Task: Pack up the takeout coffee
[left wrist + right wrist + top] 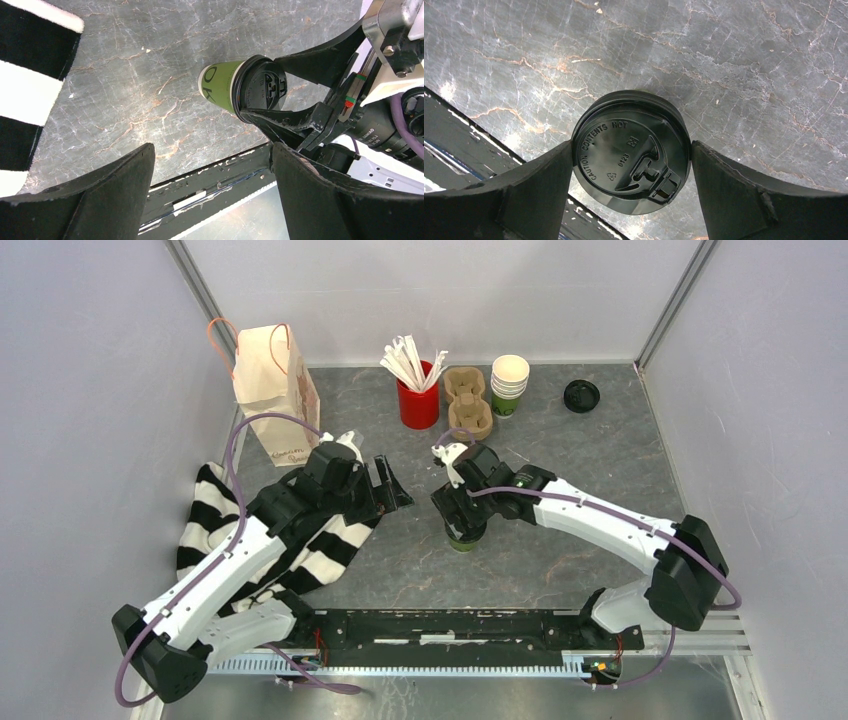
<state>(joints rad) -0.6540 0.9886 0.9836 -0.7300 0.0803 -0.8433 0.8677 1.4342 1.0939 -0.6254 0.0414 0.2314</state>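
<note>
The takeout coffee [462, 541], a green paper cup with dark lettering and a black lid, stands upright on the grey table, centre-front. My right gripper [463, 524] sits over it from above, one finger against each side of the lid. The right wrist view shows the lid [629, 150] filling the gap between my right gripper's [631, 152] fingers. The left wrist view shows the cup [220, 87] held between those fingers. My left gripper [392, 490] is open and empty, left of the cup; the left wrist view shows my left gripper [211, 150] with nothing between its fingers.
A paper bag [272, 390] with handles stands at the back left. A red cup of stirrers [418, 400], a cardboard cup carrier [468, 405], a stack of lidless cups [508, 385] and a lone black lid [581, 395] line the back. A striped cloth [215, 530] lies under the left arm.
</note>
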